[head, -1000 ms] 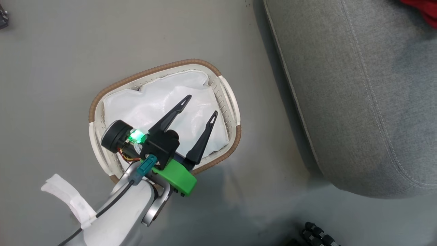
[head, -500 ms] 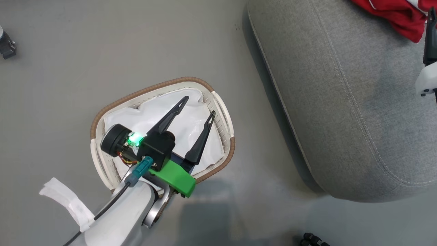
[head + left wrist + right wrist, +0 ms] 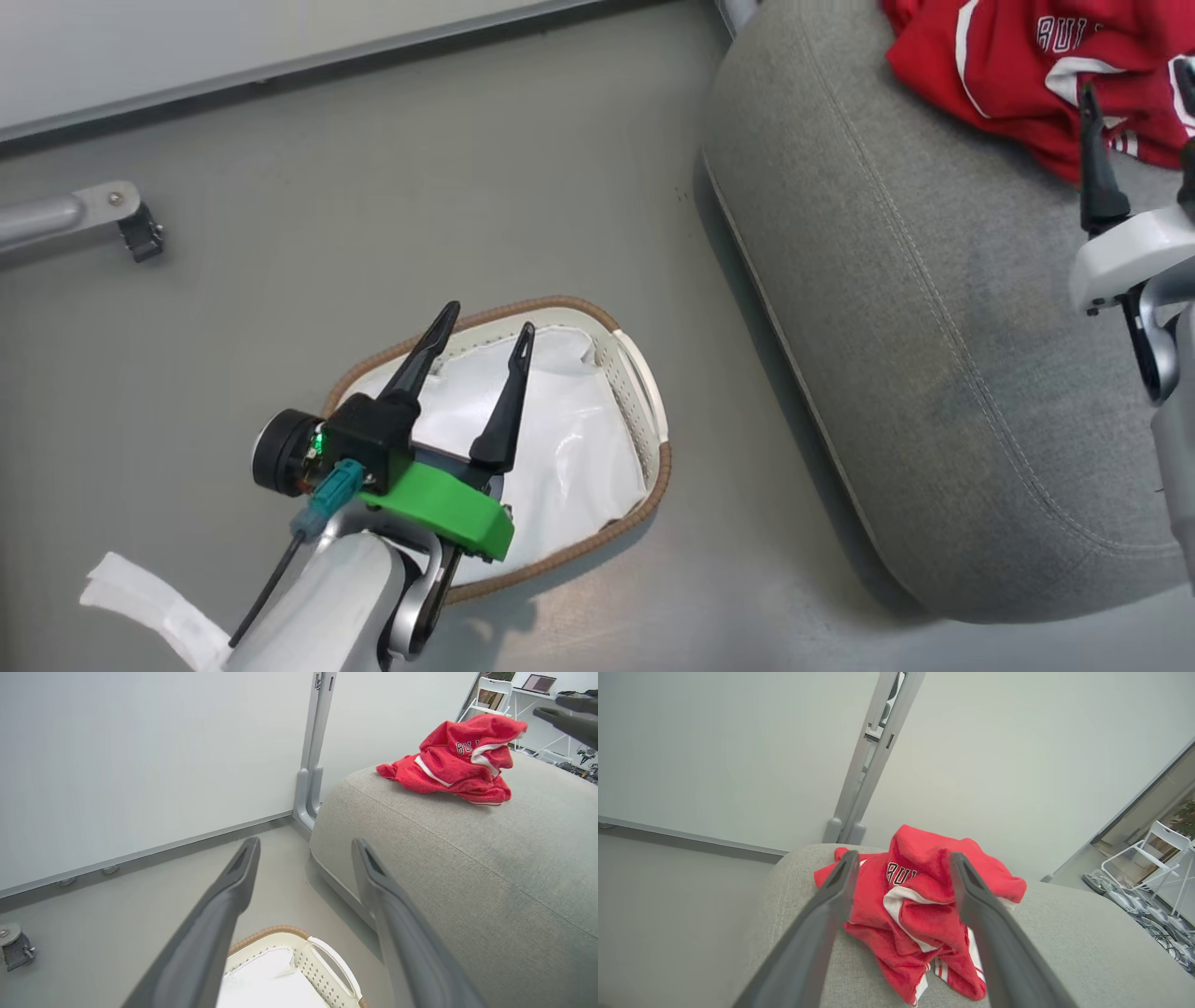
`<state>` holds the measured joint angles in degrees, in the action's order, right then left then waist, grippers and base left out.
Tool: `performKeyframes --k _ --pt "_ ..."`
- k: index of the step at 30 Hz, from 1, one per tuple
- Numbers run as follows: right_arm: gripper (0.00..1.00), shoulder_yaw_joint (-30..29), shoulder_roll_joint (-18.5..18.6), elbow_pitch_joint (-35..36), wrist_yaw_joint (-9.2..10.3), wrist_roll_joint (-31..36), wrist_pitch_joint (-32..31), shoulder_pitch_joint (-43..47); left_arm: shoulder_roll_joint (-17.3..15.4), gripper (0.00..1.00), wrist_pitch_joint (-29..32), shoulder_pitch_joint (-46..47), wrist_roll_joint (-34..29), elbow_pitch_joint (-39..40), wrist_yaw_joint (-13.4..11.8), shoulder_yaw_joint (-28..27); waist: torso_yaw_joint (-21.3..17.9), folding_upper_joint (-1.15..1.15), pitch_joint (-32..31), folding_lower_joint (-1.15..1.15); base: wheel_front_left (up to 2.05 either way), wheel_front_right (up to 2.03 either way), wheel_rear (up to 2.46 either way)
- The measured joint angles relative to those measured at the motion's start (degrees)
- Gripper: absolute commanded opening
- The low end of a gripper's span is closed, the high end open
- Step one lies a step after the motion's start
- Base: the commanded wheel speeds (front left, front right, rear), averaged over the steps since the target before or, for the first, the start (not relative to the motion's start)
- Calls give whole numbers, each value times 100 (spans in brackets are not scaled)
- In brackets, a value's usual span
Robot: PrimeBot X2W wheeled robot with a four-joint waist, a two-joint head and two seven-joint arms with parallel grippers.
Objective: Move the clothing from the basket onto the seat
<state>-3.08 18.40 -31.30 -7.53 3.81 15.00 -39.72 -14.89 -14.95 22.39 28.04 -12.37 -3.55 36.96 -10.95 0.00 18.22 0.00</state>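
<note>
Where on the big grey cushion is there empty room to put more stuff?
The seat is bare over its whole near part, from the rounded edge beside the basket up to the red clothing. The far corner is crowded: the clothing is heaped there, and the right claw is open close by it.

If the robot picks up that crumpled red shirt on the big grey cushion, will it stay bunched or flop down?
Probably flop: the bright red soft garment with white trim lies in loose folds on the grey woven-fabric cushion, so it would likely sag and unfold. It looks thin, so probably light for its size.
</note>
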Motion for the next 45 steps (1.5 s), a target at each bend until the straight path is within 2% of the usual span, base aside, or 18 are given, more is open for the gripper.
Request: performKeyframes --k 9,14,26,32,35,45 --pt "100 443 -314 199 0 -178 0 401 141 100 -10 -878 -121 264 -91 -1038 489 0 -529 0 0 0 0" --pt "100 579 -501 444 0 -260 0 761 285 100 -18 -1297 -203 268 -41 -1483 748 0 -774 0 0 0 0" --pt "100 499 -1428 1292 0 -323 0 2271 592 100 -18 -2047 -625 174 132 -2256 1150 0 -1311 0 0 0 0" --pt "100 569 -1550 1530 0 -216 0 2852 724 100 -18 -2438 -745 137 203 -2596 1204 0 -1478 0 0 0 0" --pt "100 678 -1558 1617 0 -548 0 3099 798 100 -18 -2637 -777 152 252 -2777 1203 0 -1555 0 0 0 0" --pt "100 898 -1560 1615 0 -1017 0 3339 995 100 -18 -2944 -977 279 439 -3211 1167 0 -1715 0 0 0 0"
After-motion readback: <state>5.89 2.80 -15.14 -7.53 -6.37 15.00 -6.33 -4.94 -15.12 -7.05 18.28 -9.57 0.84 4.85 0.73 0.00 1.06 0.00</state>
